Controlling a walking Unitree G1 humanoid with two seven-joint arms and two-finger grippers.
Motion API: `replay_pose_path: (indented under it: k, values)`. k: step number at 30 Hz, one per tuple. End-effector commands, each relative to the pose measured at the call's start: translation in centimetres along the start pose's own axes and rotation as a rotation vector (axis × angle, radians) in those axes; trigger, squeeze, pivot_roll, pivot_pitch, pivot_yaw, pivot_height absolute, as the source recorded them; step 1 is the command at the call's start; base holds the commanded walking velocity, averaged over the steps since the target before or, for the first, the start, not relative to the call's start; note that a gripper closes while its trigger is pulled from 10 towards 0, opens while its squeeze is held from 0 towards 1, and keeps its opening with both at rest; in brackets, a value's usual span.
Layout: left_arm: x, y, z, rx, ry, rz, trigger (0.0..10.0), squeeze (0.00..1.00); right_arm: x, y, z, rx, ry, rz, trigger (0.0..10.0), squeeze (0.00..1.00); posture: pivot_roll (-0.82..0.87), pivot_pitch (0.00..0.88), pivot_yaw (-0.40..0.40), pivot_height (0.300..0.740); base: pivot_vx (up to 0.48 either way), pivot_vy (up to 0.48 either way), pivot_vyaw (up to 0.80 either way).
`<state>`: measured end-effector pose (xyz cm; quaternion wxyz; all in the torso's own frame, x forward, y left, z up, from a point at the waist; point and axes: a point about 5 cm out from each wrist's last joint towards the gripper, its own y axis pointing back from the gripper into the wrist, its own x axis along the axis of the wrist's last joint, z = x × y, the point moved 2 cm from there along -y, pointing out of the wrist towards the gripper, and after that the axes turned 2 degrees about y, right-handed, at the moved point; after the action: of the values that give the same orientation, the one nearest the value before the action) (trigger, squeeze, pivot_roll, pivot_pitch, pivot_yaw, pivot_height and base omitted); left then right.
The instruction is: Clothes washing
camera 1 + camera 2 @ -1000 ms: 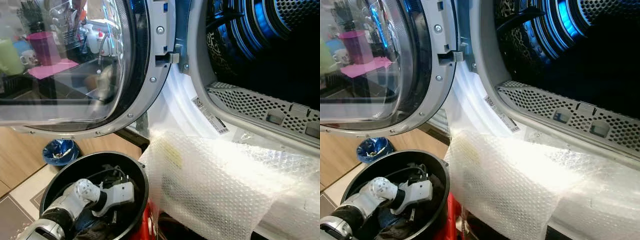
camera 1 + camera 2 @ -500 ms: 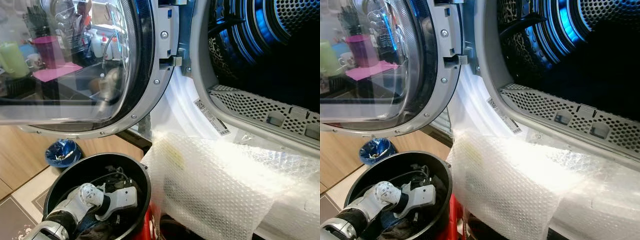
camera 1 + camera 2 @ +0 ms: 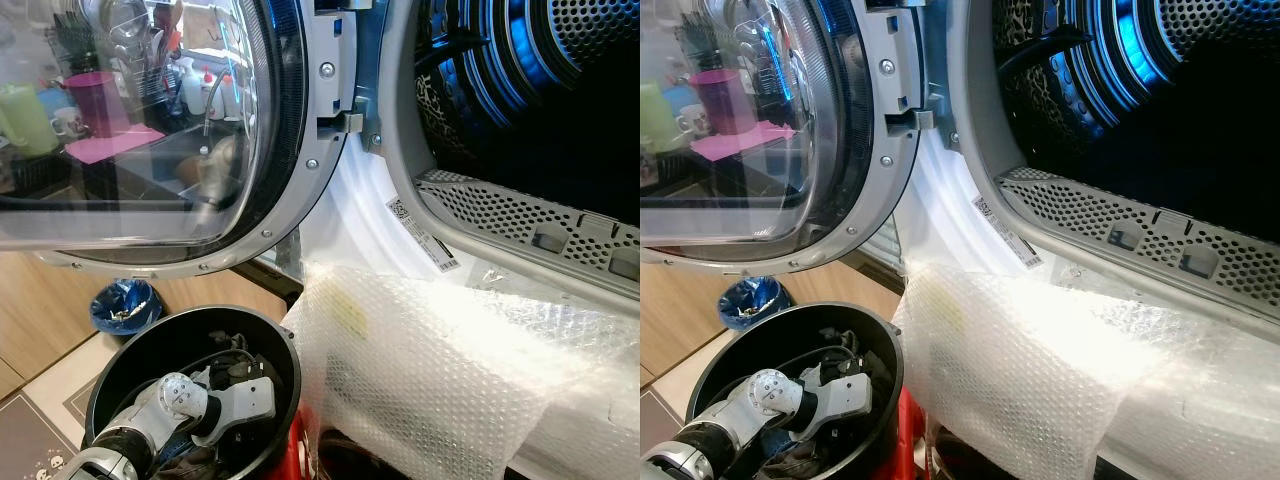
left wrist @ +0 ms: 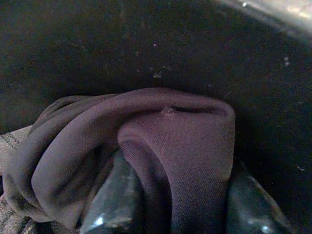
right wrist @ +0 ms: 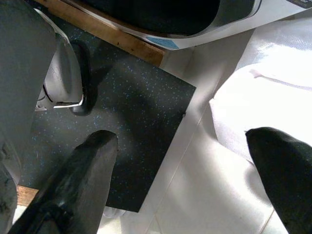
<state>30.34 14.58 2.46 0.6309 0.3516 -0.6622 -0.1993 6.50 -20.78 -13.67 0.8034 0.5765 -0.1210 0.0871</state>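
Note:
A black round laundry basket (image 3: pixel 283 338) stands on the floor below the open washer door (image 3: pixel 150 130). My left arm reaches down into it, its white wrist (image 3: pixel 240 404) low inside. In the left wrist view my left gripper (image 4: pixel 180 170) is shut on a fold of dark purple garment (image 4: pixel 185 141), with one black finger (image 4: pixel 117 200) on each side of the fold and the basket's dark wall behind. The washer drum (image 3: pixel 540 80) gapes open at the upper right, lit blue inside. My right gripper (image 5: pixel 185 161) hangs open over the floor.
Bubble wrap (image 3: pixel 430 370) drapes over the washer's front below the opening. A blue bag (image 3: pixel 122 303) lies on the floor left of the basket, and something red (image 3: pixel 298 455) shows at the basket's right edge. Under the right gripper lie a dark speckled mat (image 5: pixel 131 122) and white sheeting (image 5: pixel 263 92).
My left wrist has stayed about where it was inside the basket. The head camera has shifted slightly.

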Motion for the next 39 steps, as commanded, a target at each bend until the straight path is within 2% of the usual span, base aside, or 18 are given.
replay_pose_path:
  k: [1,10,14,17,19,21,23,25,26,29,30,31,33,34,35,36,37,39]
  values:
    - [-0.6,-0.3,0.8,-0.025,0.007,-0.018,0.0,0.00,-0.5,0.3,-1.4,0.051,0.009,-0.020,10.0,0.00,0.04,0.038,0.026,0.740,0.000,0.000,0.00]
    - [-0.9,-0.2,0.6,0.001,0.022,-0.016,0.0,0.00,-0.7,0.3,-1.5,0.058,-0.001,-0.025,10.0,0.00,0.04,0.041,0.030,0.740,0.000,0.000,0.00]
    - [-0.6,0.2,0.1,0.042,0.071,0.041,0.0,0.00,-0.7,0.3,-1.5,0.059,-0.005,-0.025,10.0,0.00,0.05,0.041,0.030,0.740,0.000,0.000,0.00]
    - [0.0,0.9,-0.6,0.077,0.142,0.121,0.0,0.00,-0.7,0.3,-1.5,0.063,-0.007,-0.020,10.0,0.00,0.05,0.040,0.030,0.740,0.000,0.000,0.00]
    - [0.8,1.9,-1.4,0.086,0.198,0.220,0.0,0.00,-0.7,0.3,-1.5,0.068,-0.007,-0.018,10.0,0.00,0.05,0.041,0.030,0.740,0.000,0.000,0.00]
    - [1.6,3.2,-1.8,0.069,0.211,0.292,0.0,0.00,-0.6,0.3,-1.6,0.074,-0.008,-0.012,10.0,0.00,0.06,0.042,0.030,0.740,0.000,0.000,0.00]
    - [1.7,3.5,-1.8,0.064,0.215,0.308,0.0,0.00,-0.6,0.3,-1.6,0.074,-0.008,-0.011,10.0,0.00,0.06,0.042,0.030,0.740,0.000,0.000,0.00]
    - [2.3,5.4,-1.7,0.001,0.237,0.346,0.0,0.00,-0.4,0.3,-1.6,0.079,-0.009,-0.003,10.0,0.00,0.06,0.042,0.030,0.740,0.000,0.000,0.00]
    - [2.3,5.4,-1.7,0.001,0.237,0.346,0.0,0.00,-0.4,0.3,-1.6,0.079,-0.009,-0.003,10.0,0.00,0.06,0.042,0.030,0.740,0.000,0.000,0.00]
    - [2.7,6.7,-1.4,-0.053,0.249,0.358,0.0,0.00,-0.1,0.3,-1.6,0.081,-0.007,0.006,10.0,0.00,0.06,0.042,0.030,0.740,0.000,0.000,0.00]
    - [3.8,8.6,-1.2,-0.101,0.248,0.387,0.0,0.00,0.4,0.2,-1.6,0.082,-0.011,0.025,10.0,0.00,0.08,0.039,0.023,0.740,0.000,0.000,0.00]
    - [4.8,9.6,-1.0,-0.133,0.237,0.403,0.0,0.00,0.7,0.2,-1.7,0.083,-0.013,0.038,10.0,0.00,0.09,0.039,0.022,0.740,0.000,0.000,0.00]
    - [5.2,9.9,-1.0,-0.146,0.224,0.408,0.0,0.00,0.8,0.2,-1.7,0.085,-0.006,0.045,10.0,0.00,0.09,0.039,0.022,0.740,0.000,0.000,0.00]
    - [6.7,10.5,-0.7,-0.179,0.190,0.433,0.0,0.00,1.2,0.2,-1.8,0.083,0.018,0.065,10.0,0.00,0.10,0.039,0.021,0.740,0.000,0.000,0.00]
    - [6.7,10.5,-0.7,-0.179,0.190,0.433,0.0,0.00,1.2,0.2,-1.8,0.083,0.018,0.065,10.0,0.00,0.10,0.039,0.021,0.740,0.000,0.000,0.00]
    - [7.7,10.8,-0.6,-0.196,0.167,0.458,0.0,0.00,1.4,0.2,-1.8,0.084,0.022,0.072,10.0,0.00,0.11,0.035,0.022,0.740,0.000,0.000,0.00]
    - [9.6,11.2,-0.5,-0.220,0.127,0.502,0.0,0.00,1.6,0.2,-1.9,0.083,0.022,0.079,10.0,0.00,0.11,0.034,0.027,0.740,0.000,0.000,0.00]
    - [10.2,11.3,-0.5,-0.226,0.116,0.513,0.0,0.00,1.7,0.2,-1.9,0.083,0.021,0.081,10.0,0.00,0.11,0.034,0.027,0.740,0.000,0.000,0.00]
